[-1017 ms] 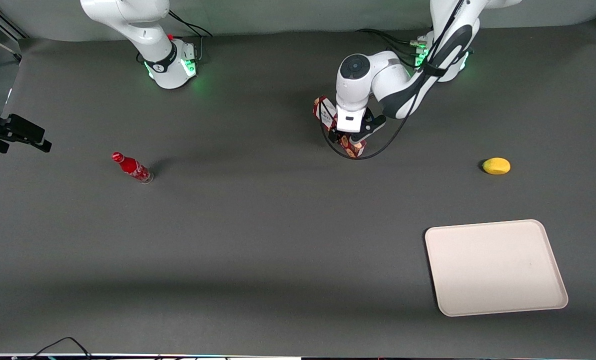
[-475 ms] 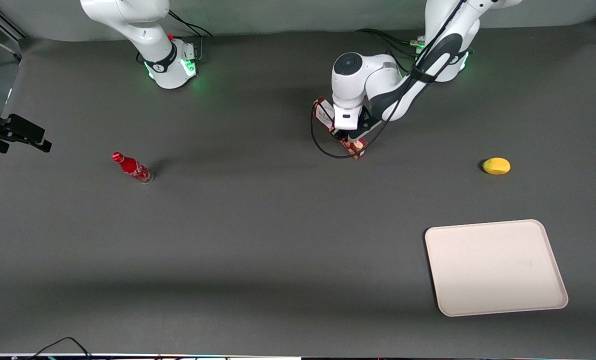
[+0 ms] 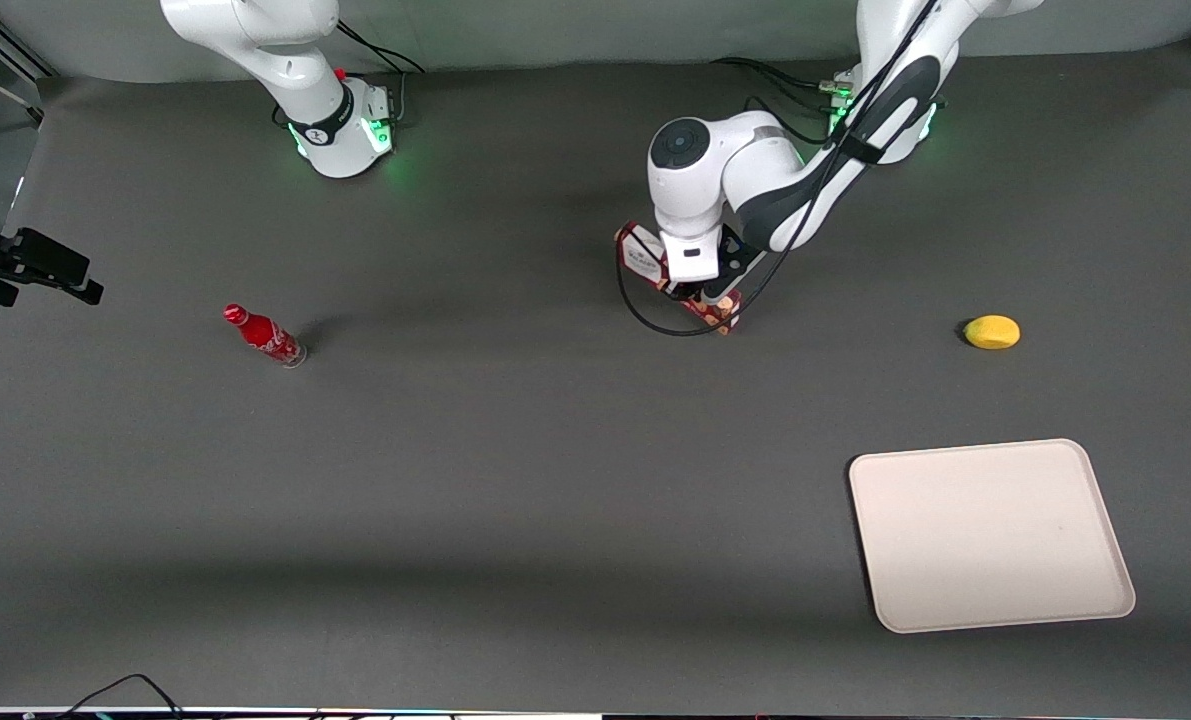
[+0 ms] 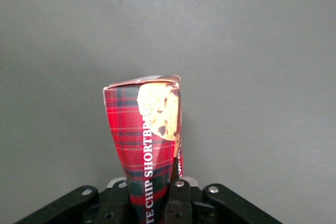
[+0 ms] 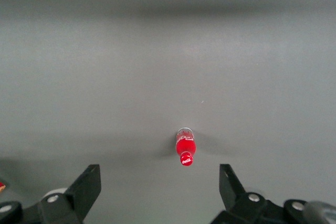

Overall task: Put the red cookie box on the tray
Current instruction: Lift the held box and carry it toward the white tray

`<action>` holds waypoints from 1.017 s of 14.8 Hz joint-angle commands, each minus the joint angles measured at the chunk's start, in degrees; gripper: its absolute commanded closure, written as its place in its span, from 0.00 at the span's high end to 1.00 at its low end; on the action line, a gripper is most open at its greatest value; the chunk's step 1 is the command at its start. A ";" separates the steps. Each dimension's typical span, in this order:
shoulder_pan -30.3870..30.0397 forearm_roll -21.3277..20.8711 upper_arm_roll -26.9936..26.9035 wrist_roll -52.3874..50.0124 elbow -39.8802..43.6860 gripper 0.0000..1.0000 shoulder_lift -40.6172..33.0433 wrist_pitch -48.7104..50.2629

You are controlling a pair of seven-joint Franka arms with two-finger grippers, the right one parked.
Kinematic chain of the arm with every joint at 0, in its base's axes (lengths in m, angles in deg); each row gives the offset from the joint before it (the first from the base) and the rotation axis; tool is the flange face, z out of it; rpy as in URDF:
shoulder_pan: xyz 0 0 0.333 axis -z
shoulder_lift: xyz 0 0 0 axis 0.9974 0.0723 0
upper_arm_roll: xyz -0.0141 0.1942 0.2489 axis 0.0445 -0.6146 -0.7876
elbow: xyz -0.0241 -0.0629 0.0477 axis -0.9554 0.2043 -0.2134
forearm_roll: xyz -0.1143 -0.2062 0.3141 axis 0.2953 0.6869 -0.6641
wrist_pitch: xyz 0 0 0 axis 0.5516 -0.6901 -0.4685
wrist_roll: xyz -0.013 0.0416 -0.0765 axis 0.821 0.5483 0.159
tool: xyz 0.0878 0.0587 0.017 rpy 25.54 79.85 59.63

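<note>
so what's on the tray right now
Nothing: the tray shows only its bare cream surface, nothing covered. The red cookie box is farther from the front camera, clamped in the gripper; the lemon lies on the table to the right of the box.

Front view: the working arm's wrist covers the middle of the red cookie box, so only its white-labelled end and a patterned corner show, and the gripper itself is partly visible beneath the wrist housing. Left wrist view: the box's gripped end runs out of frame, its white lettering cut off partway, and finger contact cannot be made out. Label print on the red soda bottle too small to read.
</note>
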 commanded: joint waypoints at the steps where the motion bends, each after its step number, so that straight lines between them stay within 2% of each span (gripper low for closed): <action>1: 0.85 4.93 1.89 2.11 9.83 0.00 -1.74 11.98; 2: 0.85 7.04 1.99 3.95 13.15 0.00 -2.53 15.67; 4: 0.76 14.05 1.20 11.57 22.36 0.00 -4.28 26.37; 8: 0.24 17.86 -4.32 22.48 33.03 0.00 -4.65 36.69; 10: 0.06 20.57 -9.50 30.11 37.51 0.00 -5.96 41.17; 13: 0.15 25.50 -21.17 48.38 41.92 0.00 -9.47 47.86; 15: 0.15 26.04 -28.82 61.03 42.19 0.00 -11.58 49.45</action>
